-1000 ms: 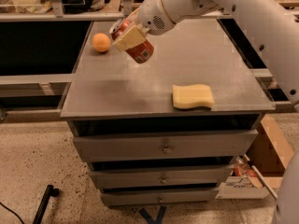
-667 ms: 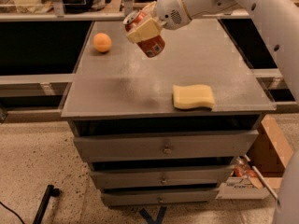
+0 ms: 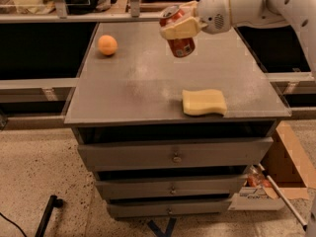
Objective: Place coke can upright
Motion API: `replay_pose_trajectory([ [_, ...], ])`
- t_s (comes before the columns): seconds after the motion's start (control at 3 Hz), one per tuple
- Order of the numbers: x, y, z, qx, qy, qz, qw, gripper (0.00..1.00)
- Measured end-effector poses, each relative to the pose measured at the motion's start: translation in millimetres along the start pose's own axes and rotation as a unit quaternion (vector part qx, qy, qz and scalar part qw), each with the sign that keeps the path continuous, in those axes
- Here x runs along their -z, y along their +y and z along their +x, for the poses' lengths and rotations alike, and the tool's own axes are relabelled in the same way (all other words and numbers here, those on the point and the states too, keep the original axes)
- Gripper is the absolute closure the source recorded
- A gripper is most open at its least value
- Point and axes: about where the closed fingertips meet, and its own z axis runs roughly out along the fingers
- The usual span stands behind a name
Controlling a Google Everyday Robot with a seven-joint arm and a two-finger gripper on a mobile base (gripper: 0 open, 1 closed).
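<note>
The red coke can (image 3: 181, 44) with a silver top hangs nearly upright, a little tilted, in the air above the middle of the grey cabinet top (image 3: 148, 83). My gripper (image 3: 178, 26) comes in from the right on a white arm and is shut on the can's upper half, one cream finger (image 3: 180, 30) across its front. The can's bottom does not touch the surface.
An orange ball (image 3: 107, 45) lies at the back left of the top. A yellow sponge (image 3: 204, 101) lies near the front right edge. Drawers sit below; a cardboard box (image 3: 281, 177) stands on the floor at the right.
My gripper has carried the can up and to the right, away from the ball, and turned it from tilted toward upright.
</note>
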Motion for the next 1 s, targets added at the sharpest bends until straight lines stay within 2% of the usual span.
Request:
replay_pose_trajectory([
  [0.33, 26.7, -2.7, 11.5, -0.006, -0.05, 0.011, 0.9987, 1.0],
  [1.0, 69.9, -2.9, 41.6, -0.039, -0.136, 0.018, 0.9898, 1.0],
])
